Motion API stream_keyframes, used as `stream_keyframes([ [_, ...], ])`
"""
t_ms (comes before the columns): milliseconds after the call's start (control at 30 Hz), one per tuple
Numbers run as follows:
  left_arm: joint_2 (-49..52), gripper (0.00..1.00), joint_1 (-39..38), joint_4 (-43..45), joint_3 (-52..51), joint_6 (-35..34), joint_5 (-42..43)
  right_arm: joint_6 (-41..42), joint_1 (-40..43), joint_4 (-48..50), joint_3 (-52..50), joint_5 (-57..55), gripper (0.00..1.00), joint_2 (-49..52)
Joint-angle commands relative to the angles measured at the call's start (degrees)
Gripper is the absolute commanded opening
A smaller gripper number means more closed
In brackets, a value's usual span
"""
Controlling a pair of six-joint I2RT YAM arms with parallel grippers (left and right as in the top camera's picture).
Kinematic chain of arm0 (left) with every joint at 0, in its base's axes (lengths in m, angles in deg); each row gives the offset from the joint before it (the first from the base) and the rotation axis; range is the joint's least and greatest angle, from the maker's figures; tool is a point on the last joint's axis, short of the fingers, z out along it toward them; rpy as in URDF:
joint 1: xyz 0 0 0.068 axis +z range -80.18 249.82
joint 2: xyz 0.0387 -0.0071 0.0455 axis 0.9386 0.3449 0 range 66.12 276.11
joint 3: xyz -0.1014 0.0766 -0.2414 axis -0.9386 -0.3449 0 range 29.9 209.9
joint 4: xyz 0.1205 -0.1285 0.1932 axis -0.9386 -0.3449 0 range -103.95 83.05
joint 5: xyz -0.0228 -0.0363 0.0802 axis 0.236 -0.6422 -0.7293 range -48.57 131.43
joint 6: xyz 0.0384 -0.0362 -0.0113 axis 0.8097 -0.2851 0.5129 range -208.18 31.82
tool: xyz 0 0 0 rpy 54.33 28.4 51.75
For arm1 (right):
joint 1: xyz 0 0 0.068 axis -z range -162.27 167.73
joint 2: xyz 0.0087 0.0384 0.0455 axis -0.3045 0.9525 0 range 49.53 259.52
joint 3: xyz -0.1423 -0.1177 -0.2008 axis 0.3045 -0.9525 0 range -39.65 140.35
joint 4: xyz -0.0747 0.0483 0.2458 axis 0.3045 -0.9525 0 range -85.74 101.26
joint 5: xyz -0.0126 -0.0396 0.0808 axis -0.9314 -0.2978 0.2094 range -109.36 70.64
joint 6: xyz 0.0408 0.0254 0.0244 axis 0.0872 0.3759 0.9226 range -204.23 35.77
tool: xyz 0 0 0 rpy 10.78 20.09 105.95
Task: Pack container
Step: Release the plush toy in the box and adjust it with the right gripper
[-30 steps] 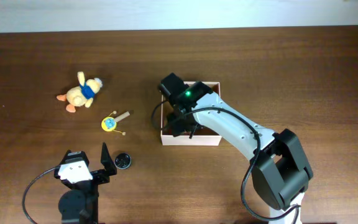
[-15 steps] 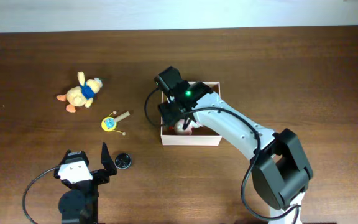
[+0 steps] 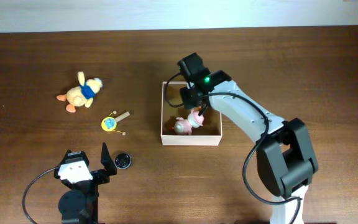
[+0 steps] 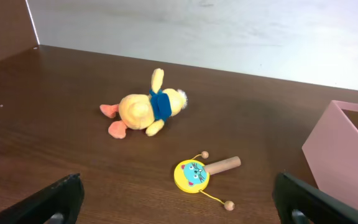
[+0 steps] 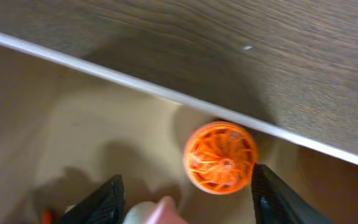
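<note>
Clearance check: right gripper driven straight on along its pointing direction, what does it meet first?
Likely the orange lattice ball, dead ahead of the right gripper on the container floor by its wall; depth is unclear.

You see only a corner of the container (image 4: 344,149) at the left wrist view's right edge; overhead, the right arm (image 3: 235,106) covers its far corner, and the black disc (image 3: 122,160) is too small to identify.

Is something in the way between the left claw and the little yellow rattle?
No, nothing visible. The open left gripper faces the yellow rattle with only bare table between them. The small black round thing sits beside the gripper, off that path.
</note>
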Motion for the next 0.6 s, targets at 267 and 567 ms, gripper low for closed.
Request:
stream_keyframes([
  [267,-0.4,0.99,0.2,0.2,-0.4,0.9,0.7,0.0,0.2,-2.6,-0.6,4.0,0.44,0.5],
  [567,-0.4,0.99,0.2,0.2,-0.4,0.9,0.7,0.0,0.2,-6.0,-0.6,4.1,0.38,0.5],
])
